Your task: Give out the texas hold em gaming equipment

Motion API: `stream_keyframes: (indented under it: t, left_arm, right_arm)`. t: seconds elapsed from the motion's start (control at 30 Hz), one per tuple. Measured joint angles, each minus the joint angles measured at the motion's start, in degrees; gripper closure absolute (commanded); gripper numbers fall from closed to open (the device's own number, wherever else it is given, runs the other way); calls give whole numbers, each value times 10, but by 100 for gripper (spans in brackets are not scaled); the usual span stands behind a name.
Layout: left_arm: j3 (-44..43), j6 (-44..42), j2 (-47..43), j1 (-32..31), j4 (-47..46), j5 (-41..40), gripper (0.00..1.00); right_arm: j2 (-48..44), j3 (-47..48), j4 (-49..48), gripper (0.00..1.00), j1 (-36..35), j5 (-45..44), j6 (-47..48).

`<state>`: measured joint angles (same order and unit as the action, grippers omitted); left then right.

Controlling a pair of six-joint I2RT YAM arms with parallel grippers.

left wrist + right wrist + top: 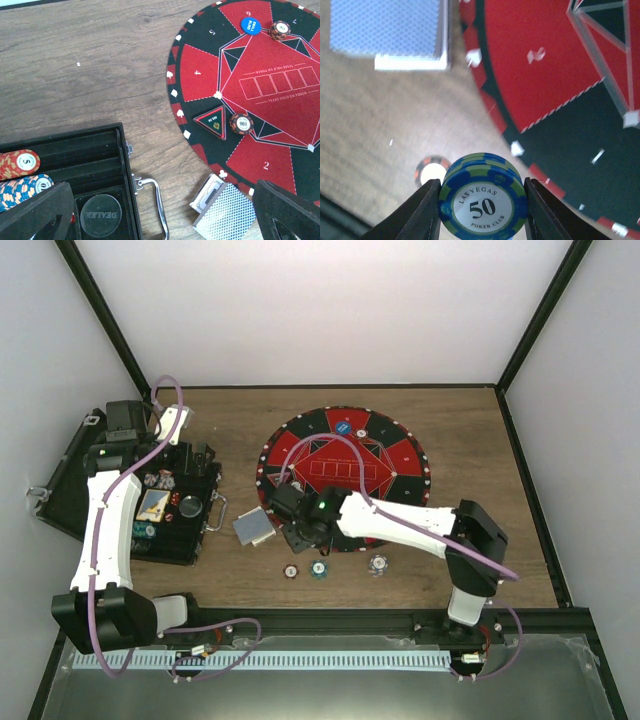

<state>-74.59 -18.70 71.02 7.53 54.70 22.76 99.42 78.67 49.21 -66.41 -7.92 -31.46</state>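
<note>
The wooden table (480, 440) carries the round red-and-black mat (340, 465) in its middle and the open black case (200, 540) by its left edge, where the left gripper (162, 210) hangs with its fingers spread wide. The grey-backed deck of cards (253, 528) lies between case and mat. Just off the mat's near-left rim the right gripper (482, 197) pinches a short stack of blue-and-green 50 chips (482, 175), three small piles of chips (319, 568) lie towards the table's near edge, and a small blue disc (343, 426) sits at the mat's far rim.
</note>
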Motion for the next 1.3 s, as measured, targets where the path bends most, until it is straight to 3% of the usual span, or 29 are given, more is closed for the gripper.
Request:
stream_keyframes:
  t: [0.33,1.07,1.1,1.2,1.3]
  left_arm:
    - [0,0,-1,0,0,-1,0]
    - [-1,3,-2,0,0,3,0]
    - [-1,3,-2,0,0,3,0]
    - [-1,3,-2,0,0,5,0]
    - [-1,3,-2,0,0,5,0]
  right_arm:
    - [136,114,-34,68,108,-17,59]
    - [273,193,-72,68,135,3,70]
    - [274,194,-71,66,135,3,70]
    - [275,196,-73,46,135,2,71]
    - [275,196,-72,38,136,2,75]
